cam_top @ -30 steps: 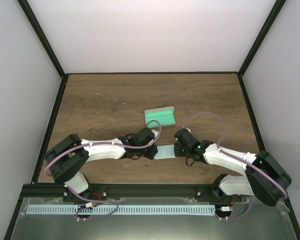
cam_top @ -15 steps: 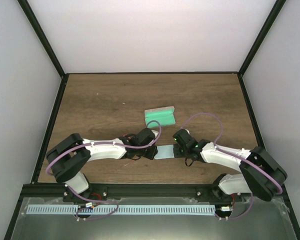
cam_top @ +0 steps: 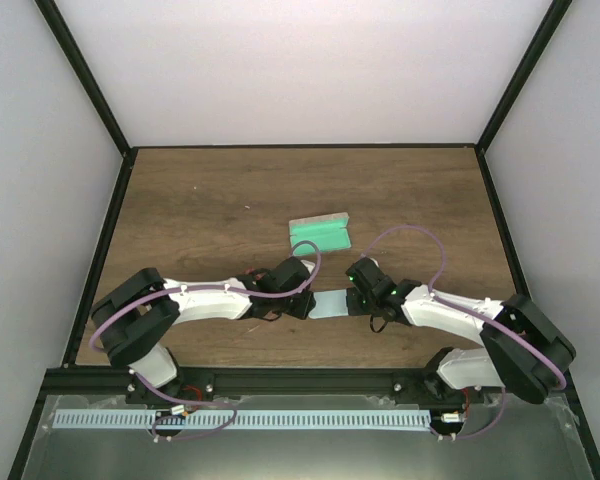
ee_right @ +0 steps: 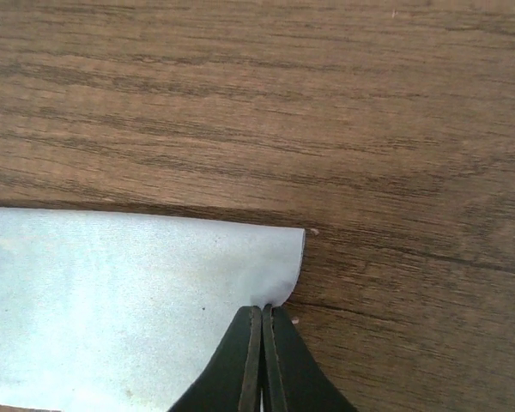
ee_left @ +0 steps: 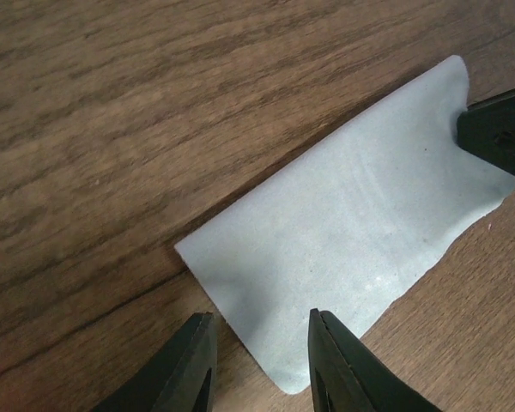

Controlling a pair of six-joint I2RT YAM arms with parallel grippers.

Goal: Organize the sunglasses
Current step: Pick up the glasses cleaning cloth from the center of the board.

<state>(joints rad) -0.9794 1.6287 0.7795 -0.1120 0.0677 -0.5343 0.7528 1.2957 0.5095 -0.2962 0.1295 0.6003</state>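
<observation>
sunglasses: in view, hidden or off-shot, can't tell | step: cloth (ee_left: pixel 352 249) work, likely | right pincer (ee_right: pixel 262 313) pinched shut on the cloth's edge | left pincer (ee_left: pixel 262 319) part-open astride the opposite corner, gripping nothing | next: left must close squarely on that corner | case (cam_top: pixel 320 233) lies open farther back on desk (cam_top: pixel 200 210)

Brown wooden table (cam_top: pixel 195 215) — pale blue cloth (cam_top: pixel 330 304), green-lined case (cam_top: pixel 320 233) on it
</observation>
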